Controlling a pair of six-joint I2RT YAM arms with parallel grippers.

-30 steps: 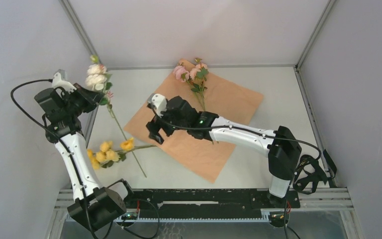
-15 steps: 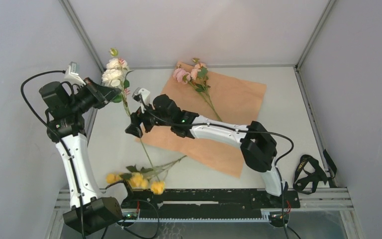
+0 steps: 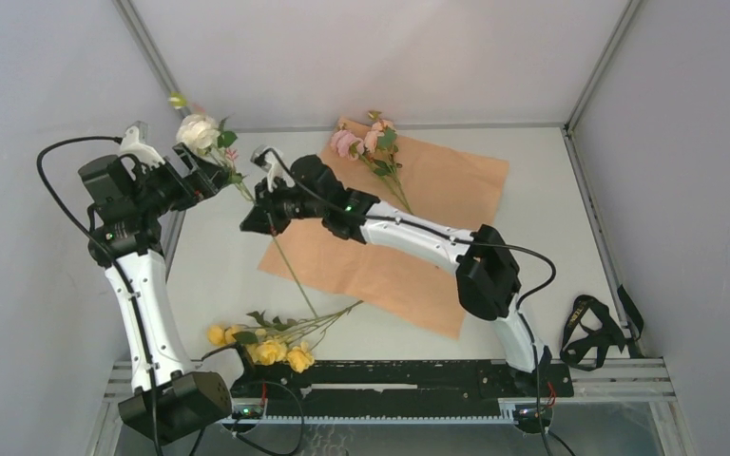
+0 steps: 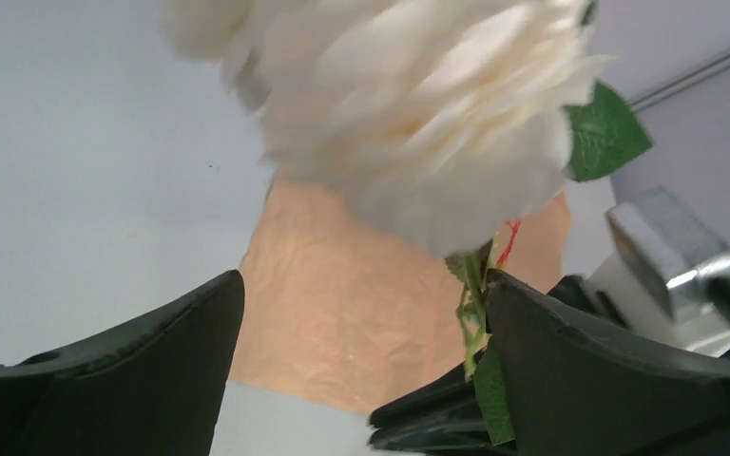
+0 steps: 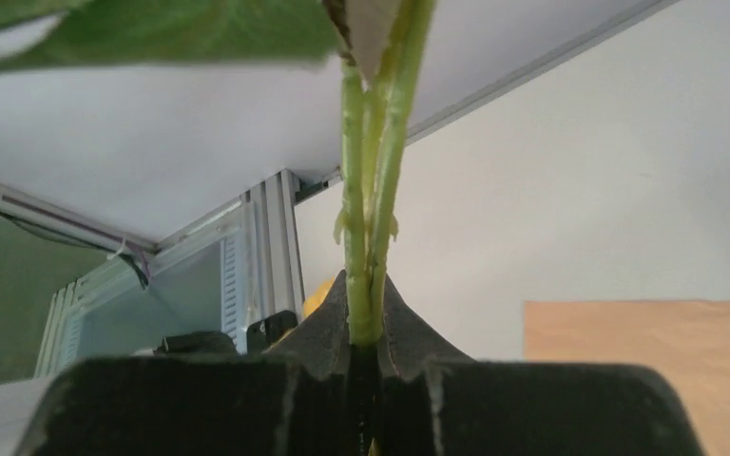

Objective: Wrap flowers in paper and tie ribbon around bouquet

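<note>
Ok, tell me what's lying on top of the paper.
A pink flower sprig lies on the far corner of the paper. The right arm hangs over its middle, hiding the strip beneath.

Looks like robot lab, small test booth. Plain grey walls [image 3: 380, 57] on three sides, metal bars [image 3: 602, 66] in corners. White table [image 3: 542, 180] inside. Two white-and-black robot arms [image 3: 409, 233] bolted to black rail [image 3: 399, 375] at near edge. Black cable [image 3: 62, 145] loops from left arm [image 3: 138, 294].
</note>
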